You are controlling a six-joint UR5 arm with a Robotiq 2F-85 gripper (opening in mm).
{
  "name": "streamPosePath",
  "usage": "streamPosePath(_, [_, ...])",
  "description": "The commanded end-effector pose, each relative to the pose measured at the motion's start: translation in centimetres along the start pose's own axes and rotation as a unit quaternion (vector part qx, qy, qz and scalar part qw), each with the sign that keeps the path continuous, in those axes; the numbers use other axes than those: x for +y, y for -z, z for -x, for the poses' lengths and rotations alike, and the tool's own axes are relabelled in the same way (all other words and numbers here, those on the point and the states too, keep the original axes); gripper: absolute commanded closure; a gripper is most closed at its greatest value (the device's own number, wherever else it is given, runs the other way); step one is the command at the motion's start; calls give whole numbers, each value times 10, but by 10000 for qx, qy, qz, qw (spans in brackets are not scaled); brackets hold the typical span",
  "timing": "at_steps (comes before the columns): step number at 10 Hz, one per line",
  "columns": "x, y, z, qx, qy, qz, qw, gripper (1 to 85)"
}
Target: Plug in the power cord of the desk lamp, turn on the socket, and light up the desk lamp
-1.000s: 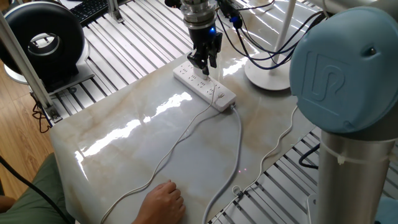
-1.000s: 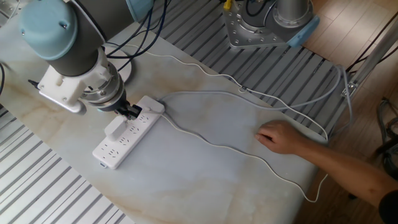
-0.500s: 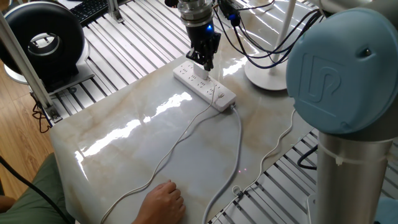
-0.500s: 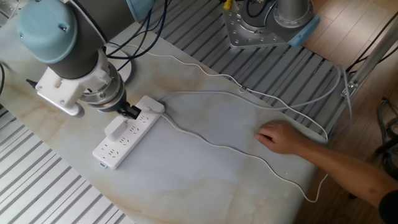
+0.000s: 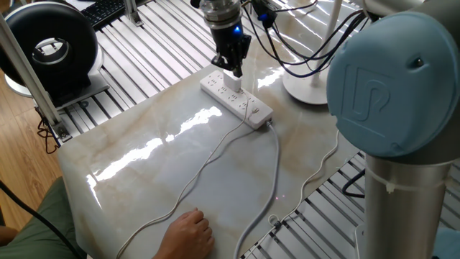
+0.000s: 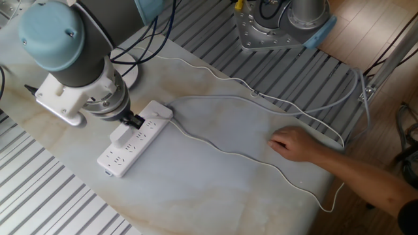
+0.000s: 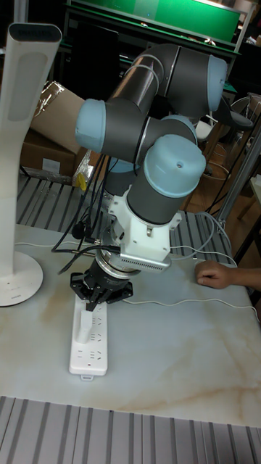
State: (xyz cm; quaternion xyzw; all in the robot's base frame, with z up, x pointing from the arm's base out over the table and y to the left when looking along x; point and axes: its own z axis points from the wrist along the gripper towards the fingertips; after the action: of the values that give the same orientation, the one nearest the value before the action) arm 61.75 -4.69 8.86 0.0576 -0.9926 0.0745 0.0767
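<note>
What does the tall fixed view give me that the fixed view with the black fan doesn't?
Only the tall view shows the desk lamp's whole pole and head, unlit. Only the fan view shows the black fan and the strip's own cable leaving its near end. Both show the socket, the end effector over it, the lamp base and a person's hand resting on the table.

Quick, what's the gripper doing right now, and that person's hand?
Gripper: over the plug in the power strip; grip cannot be told.
Hand: in a loose fist on the table, holding nothing.
</note>
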Motion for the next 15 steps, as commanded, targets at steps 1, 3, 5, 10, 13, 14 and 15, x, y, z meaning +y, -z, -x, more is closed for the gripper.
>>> streamPosePath(1, [-2,-1,15,-272,5,14,9996,847])
streamPosePath(3, [-3,-5,16,-364,43,70,9993,847])
streamPosePath(5, [-4,-9,18,-439,78,105,9990,847])
streamPosePath(10, [-5,-16,24,-630,141,199,9977,847])
streamPosePath(13, [-4,-14,23,-572,131,169,9981,847])
streamPosePath(14, [-2,-9,16,-373,81,137,9992,847])
streamPosePath(15, [1,-4,9,-198,22,100,9998,847])
